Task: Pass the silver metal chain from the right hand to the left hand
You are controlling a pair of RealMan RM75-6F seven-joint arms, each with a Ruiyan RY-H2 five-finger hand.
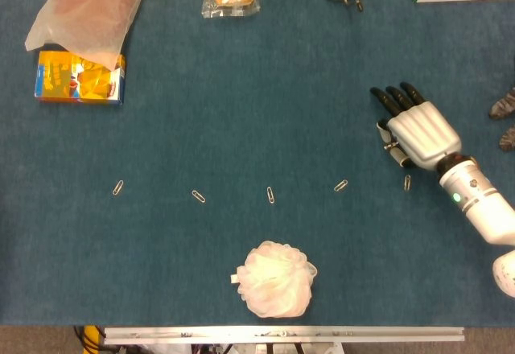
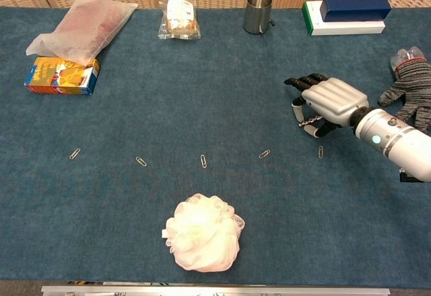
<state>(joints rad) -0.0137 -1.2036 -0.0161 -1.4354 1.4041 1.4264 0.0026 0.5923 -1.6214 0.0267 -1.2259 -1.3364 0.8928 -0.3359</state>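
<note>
Right hand (image 2: 328, 104) palm-down over chain (image 2: 310, 119)

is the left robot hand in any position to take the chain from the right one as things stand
Probably not yet. The left robot hand shows in neither view, while the right robot hand sits palm down at the table's right side with the silver chain tucked under its fingers. The open blue table between leaves the way free.
</note>
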